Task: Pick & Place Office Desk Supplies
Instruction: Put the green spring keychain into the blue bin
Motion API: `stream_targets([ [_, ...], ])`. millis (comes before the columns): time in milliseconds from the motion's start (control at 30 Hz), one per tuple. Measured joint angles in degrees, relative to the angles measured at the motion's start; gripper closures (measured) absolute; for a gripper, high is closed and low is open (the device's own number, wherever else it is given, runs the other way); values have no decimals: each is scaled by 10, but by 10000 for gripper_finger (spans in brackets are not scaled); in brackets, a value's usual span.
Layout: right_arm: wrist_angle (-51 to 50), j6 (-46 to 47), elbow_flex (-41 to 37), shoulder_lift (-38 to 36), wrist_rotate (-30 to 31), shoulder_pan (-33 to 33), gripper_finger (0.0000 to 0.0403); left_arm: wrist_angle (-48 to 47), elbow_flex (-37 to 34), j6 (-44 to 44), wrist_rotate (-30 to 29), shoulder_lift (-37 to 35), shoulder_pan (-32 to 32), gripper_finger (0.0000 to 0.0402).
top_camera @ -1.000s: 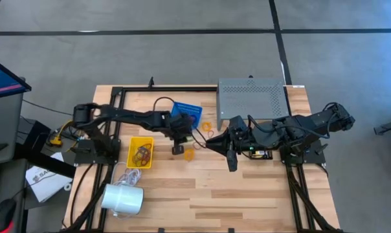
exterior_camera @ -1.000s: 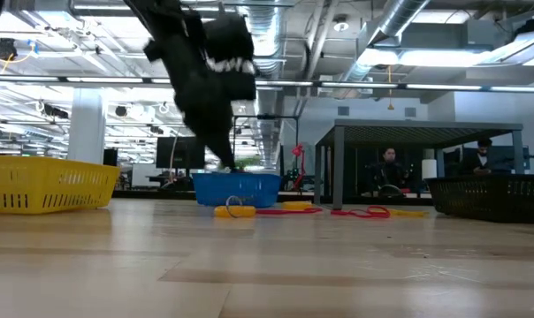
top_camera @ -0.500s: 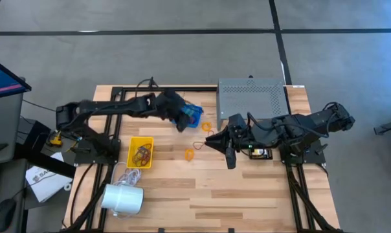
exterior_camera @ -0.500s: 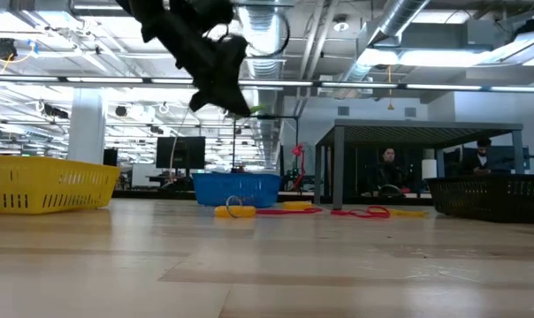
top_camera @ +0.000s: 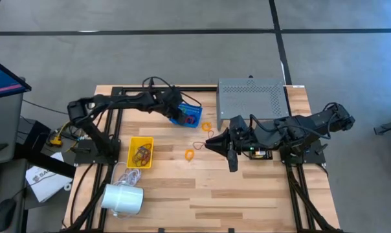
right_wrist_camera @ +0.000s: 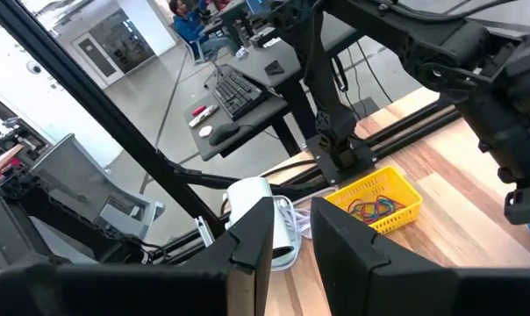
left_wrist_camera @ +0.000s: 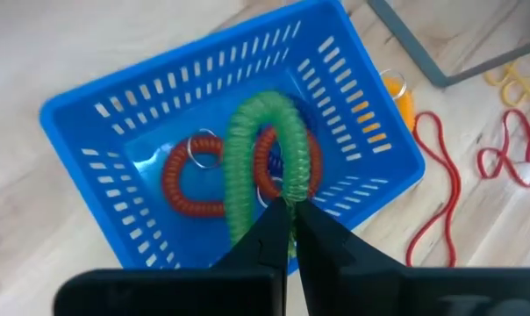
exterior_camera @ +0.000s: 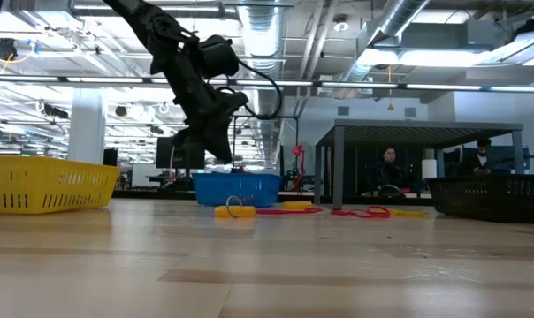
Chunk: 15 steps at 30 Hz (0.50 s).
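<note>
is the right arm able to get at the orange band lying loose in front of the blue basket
Probably yes. The orange band lies on bare wood, nothing covering it, just ahead of the right gripper. The left gripper is up over the blue basket, shut on a green coil, so it is not in the way.

The room is a large open hall with a grey floor [top_camera: 182,58], and dark lines cross this floor. The ceiling [exterior_camera: 408,35] is open, with silver ducts, pipes and long bright lamps. The wooden table [top_camera: 202,194] stands on a dark frame. On it, in the low view, there is a grey metal stand, and two persons [exterior_camera: 389,168] sit behind it. A white column [exterior_camera: 86,128] stands far on one side. A desk with a keyboard [right_wrist_camera: 239,88] is seen in the right wrist view.
</note>
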Motion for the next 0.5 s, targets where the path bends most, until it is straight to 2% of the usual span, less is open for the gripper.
stream_targets([
  [500, -3, -1, 0, 0, 0, 0, 326, 4, 0, -2, -9, 3, 8, 399],
])
